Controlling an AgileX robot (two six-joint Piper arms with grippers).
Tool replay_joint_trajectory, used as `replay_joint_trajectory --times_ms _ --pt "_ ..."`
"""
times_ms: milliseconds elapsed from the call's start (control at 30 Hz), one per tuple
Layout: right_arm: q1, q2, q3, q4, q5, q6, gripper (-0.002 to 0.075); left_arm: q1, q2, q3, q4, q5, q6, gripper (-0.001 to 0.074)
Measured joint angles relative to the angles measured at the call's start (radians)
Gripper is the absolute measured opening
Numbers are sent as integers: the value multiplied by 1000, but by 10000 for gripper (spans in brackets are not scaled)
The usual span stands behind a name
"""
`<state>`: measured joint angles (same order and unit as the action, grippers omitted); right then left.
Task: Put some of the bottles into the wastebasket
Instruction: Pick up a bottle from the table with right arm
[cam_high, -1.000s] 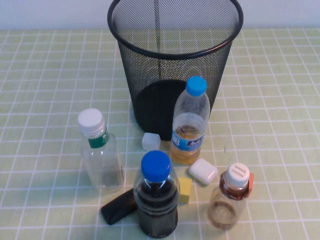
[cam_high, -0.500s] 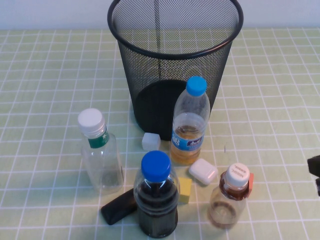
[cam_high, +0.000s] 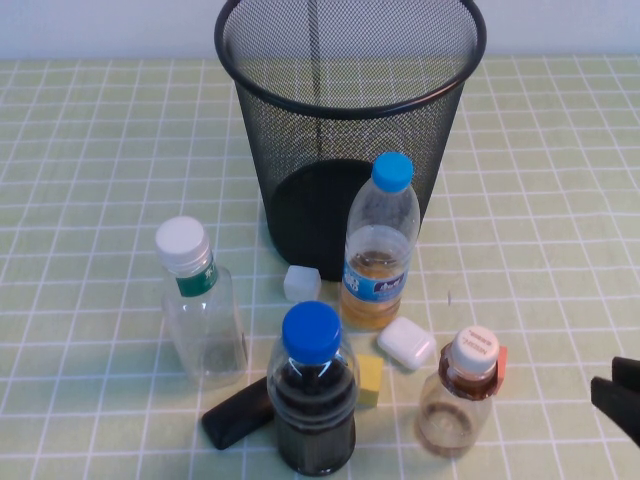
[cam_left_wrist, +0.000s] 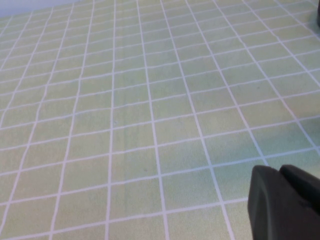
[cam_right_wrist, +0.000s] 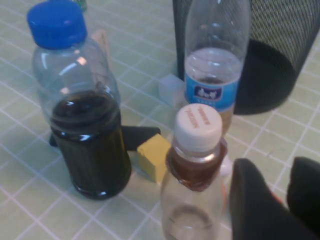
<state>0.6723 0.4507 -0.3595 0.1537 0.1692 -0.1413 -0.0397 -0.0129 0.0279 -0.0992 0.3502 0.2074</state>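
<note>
The wastebasket is matt black wire mesh with a smooth solid rim, and the table wears a matt green checked cloth. The bottles are clear, glossy plastic with smooth white or blue caps. The right gripper, at the table's near right edge, and the left gripper, over bare cloth, look like matt black plastic.

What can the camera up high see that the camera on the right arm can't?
Only the high view shows the whole green-label bottle, the whole white case and the wastebasket's rim. Only the right wrist view shows the right gripper close up, fingers open beside the brown-band bottle. Both show the dark-liquid bottle, blue-label bottle and yellow cube. The left gripper appears in neither.
</note>
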Motion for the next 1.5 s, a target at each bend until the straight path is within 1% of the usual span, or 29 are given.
replay_joint_trajectory --times_ms 33,100,167,200,233,300,400,533,633,800,1067,1233,1500 --pt "18 -21 23 6 -35 0 298 0 0 0 0 0 0 -4" --pt "62 -42 83 45 -160 0 452 0 0 0 0 0 0 -4" --pt "108 -42 136 74 -279 0 566 0 0 0 0 0 0 -4" --pt "132 -40 159 74 -334 0 603 0 0 0 0 0 0 -4" --pt "150 -32 176 74 -376 0 615 0 0 0 0 0 0 -4" --pt "189 -6 202 74 -466 0 612 0 0 0 0 0 0 -4" --pt "223 64 207 66 -547 0 612 0 0 0 0 0 0 -4" --pt "230 183 205 66 -660 -7 612 0 0 0 0 0 0 -4" --pt "230 286 205 59 -780 -5 612 0 0 0 0 0 0 -4" --pt "230 452 201 7 -984 72 612 0 0 0 0 0 0 -4" --pt "230 597 134 -15 -1009 66 612 0 0 0 0 0 0 -4" --pt "230 656 127 14 -1012 18 607 0 0 0 0 0 0 -5" --pt "230 769 126 64 -1066 19 603 0 0 0 0 0 0 -4"
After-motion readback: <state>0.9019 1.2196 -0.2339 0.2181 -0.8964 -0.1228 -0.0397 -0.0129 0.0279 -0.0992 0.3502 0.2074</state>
